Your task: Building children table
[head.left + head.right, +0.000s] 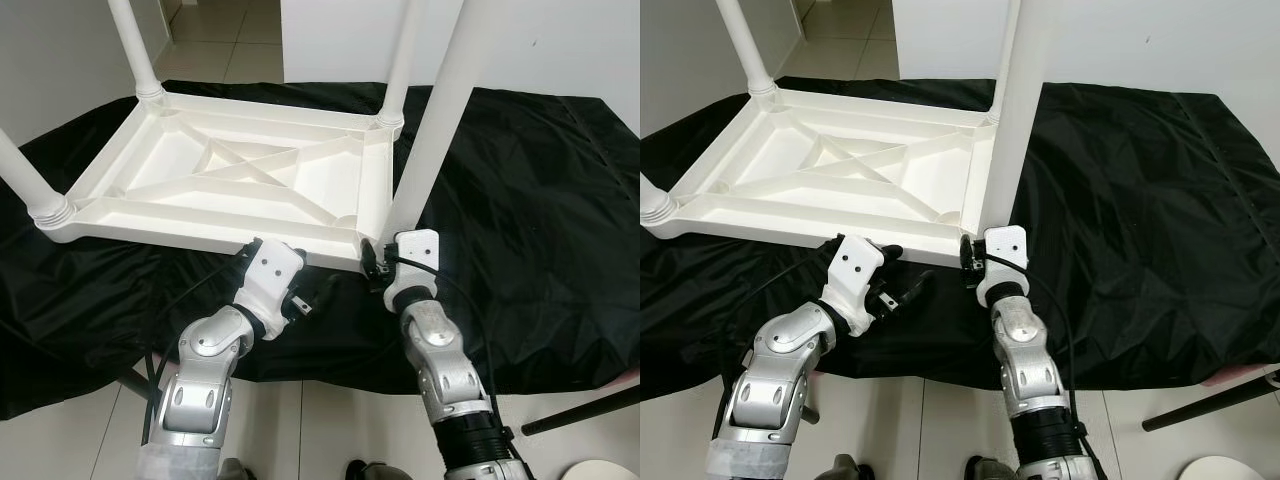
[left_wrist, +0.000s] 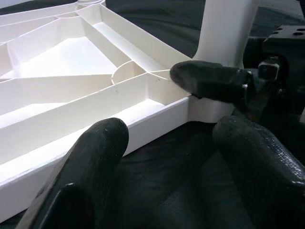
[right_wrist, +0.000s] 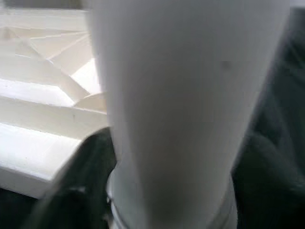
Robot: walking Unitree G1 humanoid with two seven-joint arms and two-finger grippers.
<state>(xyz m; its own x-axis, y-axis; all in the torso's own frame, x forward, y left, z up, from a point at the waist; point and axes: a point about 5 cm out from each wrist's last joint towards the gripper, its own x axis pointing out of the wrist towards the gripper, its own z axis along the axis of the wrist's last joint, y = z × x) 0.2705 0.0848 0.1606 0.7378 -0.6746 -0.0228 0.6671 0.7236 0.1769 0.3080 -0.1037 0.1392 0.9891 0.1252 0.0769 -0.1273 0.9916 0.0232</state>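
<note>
Lowest in the left eye view, the two silver arms rise from the bottom edge toward the middle of the frame. The left gripper sits just below centre at the near rim of the upturned white table top; its fingers are spread apart, with nothing between them, and rest close to that rim over the black sheet. Just right of it, the right gripper is at the table top's near right corner, its fingers closed around the base of the near right leg, which stands upright and runs out the top of the frame. The table top lies underside up in the left half, its ribs forming a cross in the middle. Further up, three more legs stand in their corners: one at the left edge, one upper left, one upper centre. Beyond lie pale floor tiles.
</note>
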